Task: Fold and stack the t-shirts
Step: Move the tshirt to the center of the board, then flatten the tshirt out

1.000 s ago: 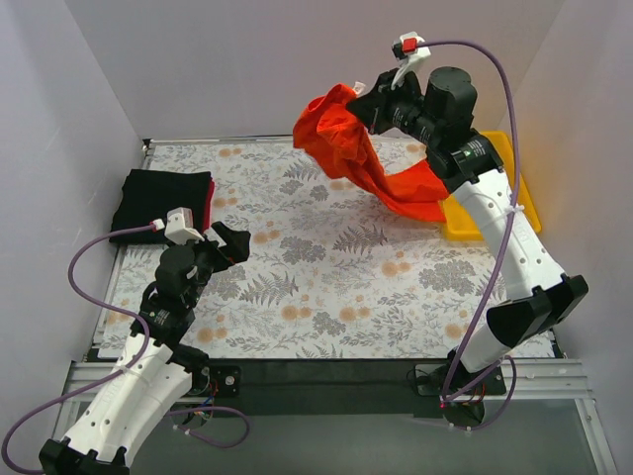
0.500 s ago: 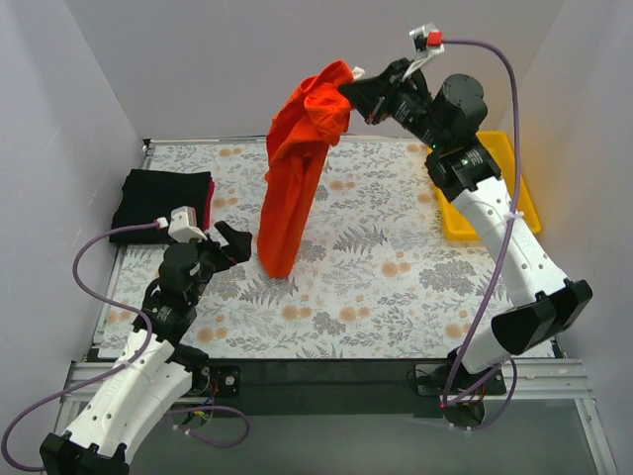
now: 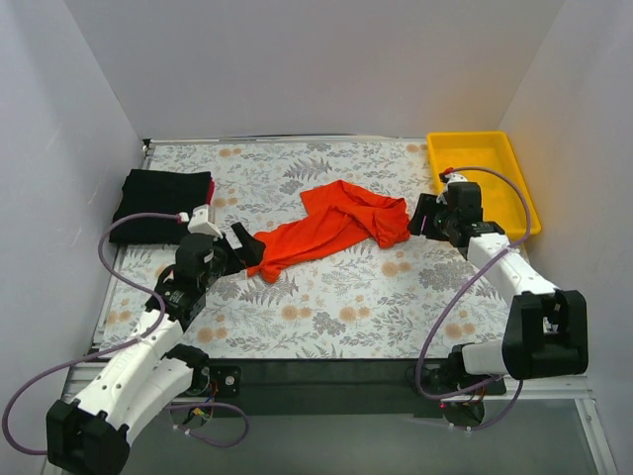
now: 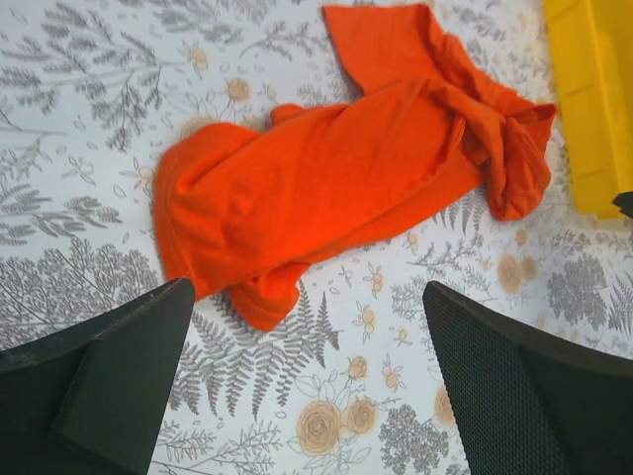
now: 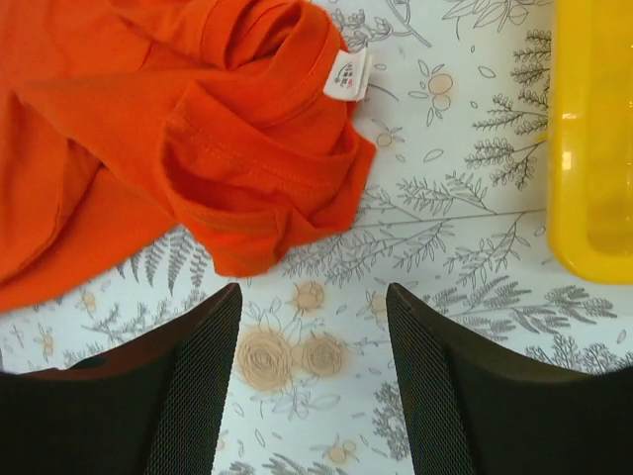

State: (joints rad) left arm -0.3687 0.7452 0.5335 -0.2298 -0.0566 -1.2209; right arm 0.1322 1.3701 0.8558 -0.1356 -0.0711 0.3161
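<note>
A shirt (image 3: 331, 226) lay across the middle of the table (image 3: 346, 292). The left gripper (image 3: 247, 249) stood by its left end. The right gripper (image 3: 417, 218) stood between its right end and the tray (image 3: 485, 163). A stack of shirts (image 3: 158, 198) sat far left.

Both arms wore glossy white shells over their long links, the left arm (image 3: 134, 374) and the right arm (image 3: 506, 274) alike, with matte black housings at every joint. A thin purple cable (image 3: 102, 255) trailed off each one, ending at a small white camera block (image 3: 202, 219) on the wrist. The left claw (image 4: 307, 386) and the right claw (image 5: 312, 386) had broad black fingers (image 5: 440, 396), their inner faces finely cross-hatched.
</note>
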